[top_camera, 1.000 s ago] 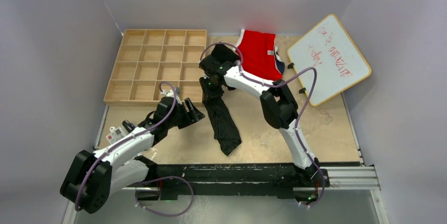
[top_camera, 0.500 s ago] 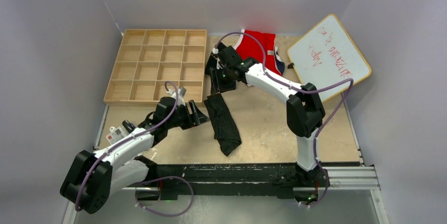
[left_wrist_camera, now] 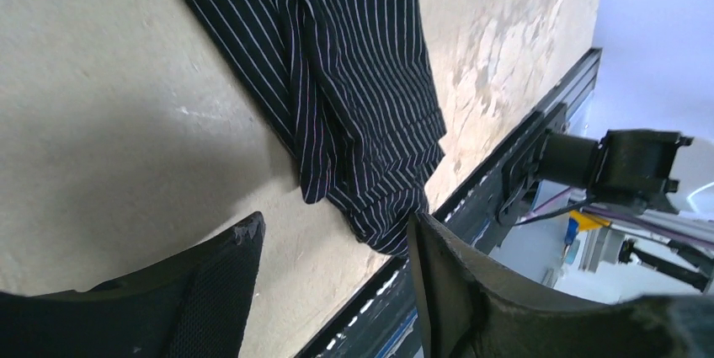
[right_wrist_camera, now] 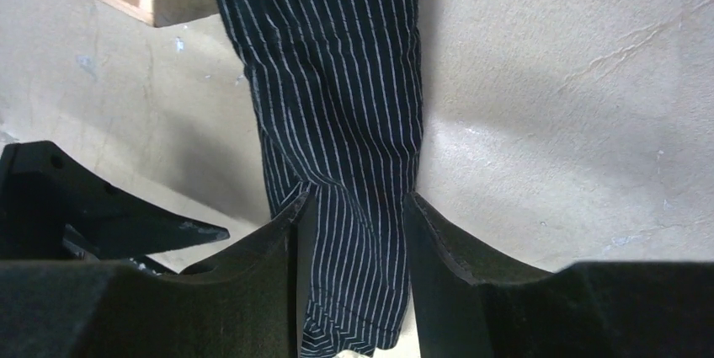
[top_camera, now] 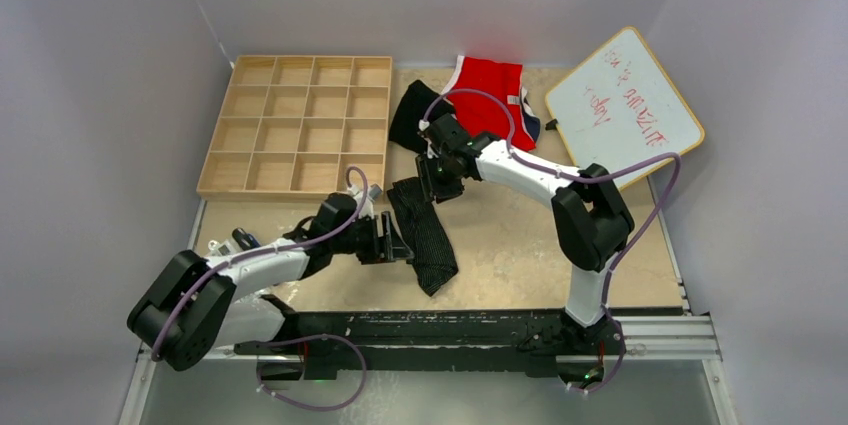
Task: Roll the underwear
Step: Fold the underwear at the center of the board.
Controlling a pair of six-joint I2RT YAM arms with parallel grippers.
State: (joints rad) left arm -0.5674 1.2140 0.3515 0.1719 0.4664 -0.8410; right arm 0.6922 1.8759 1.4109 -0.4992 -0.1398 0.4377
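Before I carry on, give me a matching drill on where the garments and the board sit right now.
Things:
1. striped underwear
2. plain black underwear
3. red briefs
4. whiteboard

Places:
a. far right, tilted, red writing on it
b. mid-table, laid out as a long strip
c. between the wooden tray and the red briefs
d. far edge, just left of the whiteboard

Pairs: 1-b, 2-c, 3-d, 4-a

Black underwear, thin white pinstripes
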